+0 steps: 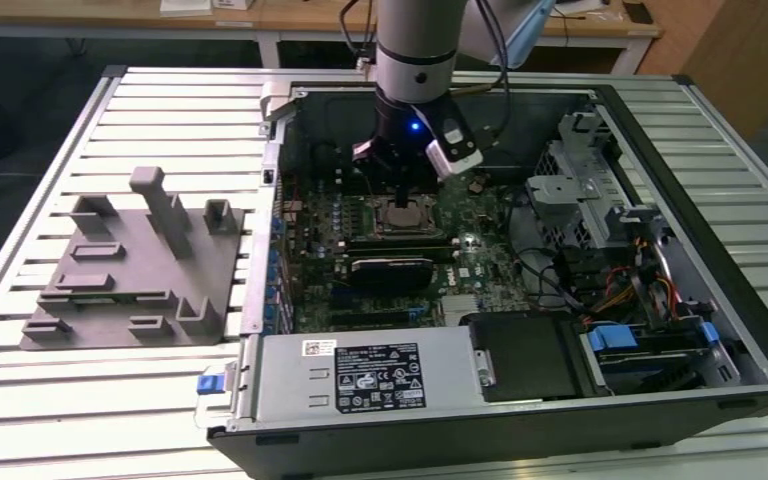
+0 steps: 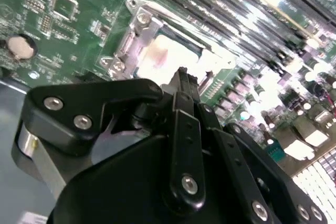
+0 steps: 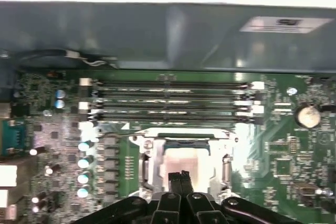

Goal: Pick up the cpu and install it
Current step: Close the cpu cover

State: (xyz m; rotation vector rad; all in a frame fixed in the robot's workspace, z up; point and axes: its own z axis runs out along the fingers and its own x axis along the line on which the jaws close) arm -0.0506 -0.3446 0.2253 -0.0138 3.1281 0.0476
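Note:
The cpu (image 3: 195, 157), a pale silvery square, lies flat in the metal-rimmed socket frame (image 3: 147, 165) on the green motherboard (image 3: 294, 161). It is also seen in the second wrist view, the cpu (image 2: 167, 55), and in the exterior view, the cpu (image 1: 408, 214), near the middle of the open computer case. My gripper (image 3: 181, 178) hangs just above it, its two black fingers (image 2: 183, 80) pressed together with nothing between them. Whether the tips touch the chip's top I cannot tell.
Long black memory slots (image 3: 168, 100) run beside the socket. The case wall (image 3: 131, 35) rises behind them. A grey fixture (image 1: 131, 270) stands on the slatted table on the exterior view's left. A power supply (image 1: 357, 375), drive cage (image 1: 584, 190) and cables (image 1: 624, 290) crowd the case.

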